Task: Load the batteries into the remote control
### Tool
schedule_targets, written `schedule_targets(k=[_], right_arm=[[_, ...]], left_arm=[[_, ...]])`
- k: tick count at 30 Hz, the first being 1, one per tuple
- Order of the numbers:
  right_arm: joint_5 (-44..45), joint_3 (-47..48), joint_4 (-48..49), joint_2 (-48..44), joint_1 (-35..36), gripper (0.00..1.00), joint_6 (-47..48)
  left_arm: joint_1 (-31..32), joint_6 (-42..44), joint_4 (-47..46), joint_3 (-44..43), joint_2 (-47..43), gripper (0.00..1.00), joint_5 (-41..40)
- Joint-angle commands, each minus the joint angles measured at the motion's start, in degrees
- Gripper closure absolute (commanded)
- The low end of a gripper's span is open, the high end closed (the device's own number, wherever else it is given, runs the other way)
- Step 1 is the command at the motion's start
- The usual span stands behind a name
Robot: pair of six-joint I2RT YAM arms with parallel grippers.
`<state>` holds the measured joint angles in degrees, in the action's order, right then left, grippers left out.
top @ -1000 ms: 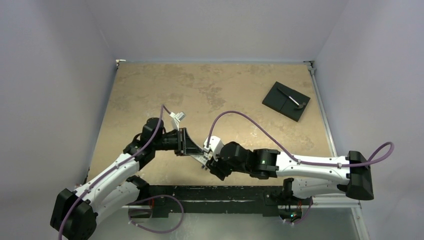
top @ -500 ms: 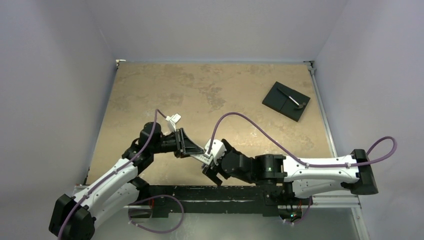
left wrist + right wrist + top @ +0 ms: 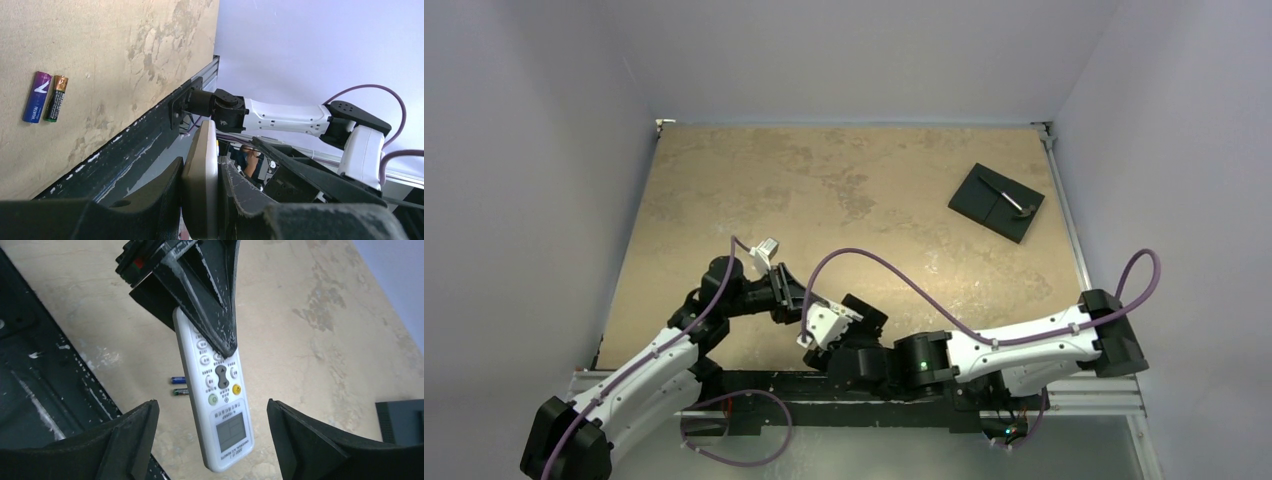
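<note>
— Remote control: where was it?

— Up off the counter, over its near edge, held by the left gripper. Its white button face was turned to the right wrist camera, and the display end stuck out free, away from the grip.

— How did those jaws stand?

— Narrowed onto the handset. One finger lay flat over the upper buttons and the other sat behind, on the back. From the left wrist the remote showed edge-on, pinched between both pads.

— And the batteries?

— Both lay on the counter, not in the remote. One was blue-purple, the other darker with a copper-coloured end. They were side by side and parallel, a little way in from the black rail along the near edge. From the right wrist they peeked out beside the remote's left edge.

— The right gripper?

— Jaws spread wide, holding nothing. Its fingers framed the remote's display end from either side, with a clear gap to each.

— Anything else?

— A black square plate sat well apart, towards the far right corner of the counter, with a thin grey strip lying on it.
</note>
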<state>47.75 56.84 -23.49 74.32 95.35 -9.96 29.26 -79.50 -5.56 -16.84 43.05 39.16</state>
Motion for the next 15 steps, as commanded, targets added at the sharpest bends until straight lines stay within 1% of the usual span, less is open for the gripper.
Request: schedule_targets(k=[1, 8, 15], right_arm=[[8.17, 5.38, -1.62, 4.15, 0.49, 0.13, 1.34], [10.76, 9.92, -5.86, 11.33, 0.96, 0.24, 1.34], [12.42, 12.61, -10.96, 14.75, 1.57, 0.4, -0.3]], left_arm=[[-0.43, -3.24, -3.18, 0.13, -0.77, 1.0, 0.84], [-0.43, -3.57, -2.94, -0.03, -0.43, 1.0, 2.06], [-0.43, -3.27, -2.79, -0.46, 0.06, 1.0, 2.81]])
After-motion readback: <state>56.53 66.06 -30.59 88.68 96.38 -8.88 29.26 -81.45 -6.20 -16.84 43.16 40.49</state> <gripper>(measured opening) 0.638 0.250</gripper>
